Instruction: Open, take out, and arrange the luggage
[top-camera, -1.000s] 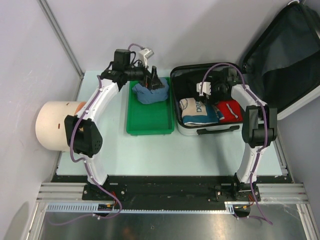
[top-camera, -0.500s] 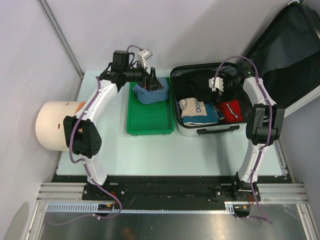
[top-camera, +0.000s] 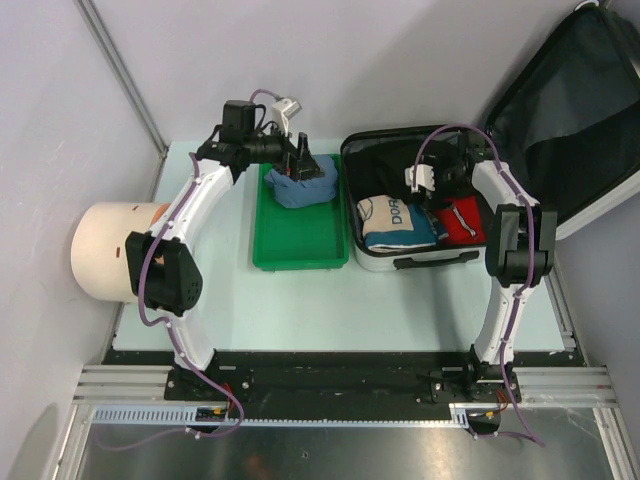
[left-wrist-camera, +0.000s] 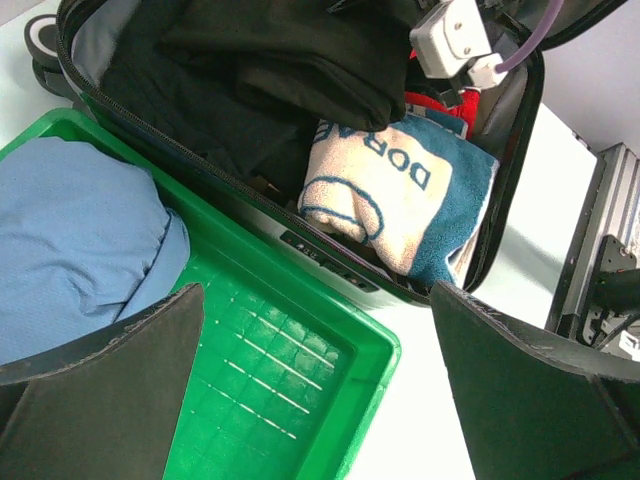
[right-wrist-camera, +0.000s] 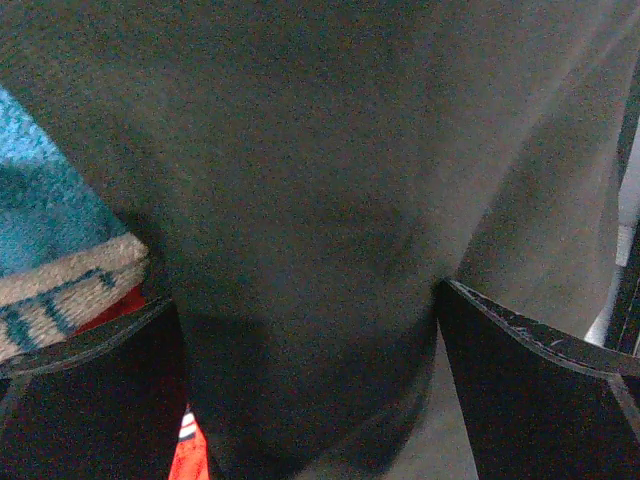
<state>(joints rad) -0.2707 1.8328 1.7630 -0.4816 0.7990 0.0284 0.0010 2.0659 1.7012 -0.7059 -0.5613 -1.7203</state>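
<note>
Right wrist view has the right gripper (right-wrist-camera: 310, 395) with jaws wide apart, straddling the black garment (right-wrist-camera: 300, 200), a soft matte knit directly beneath it and not pinched. It lies in the far half of the luggage (top-camera: 375, 262), a hard shell open just right of the green tray (top-camera: 300, 250). The left gripper (left-wrist-camera: 315, 385), equally wide and empty, hovers over a blue bundle (left-wrist-camera: 80, 240) in that tray, so the right arm is nearer. A nubby teal-and-cream towel (left-wrist-camera: 385, 200) lies just beside the garment.
</note>
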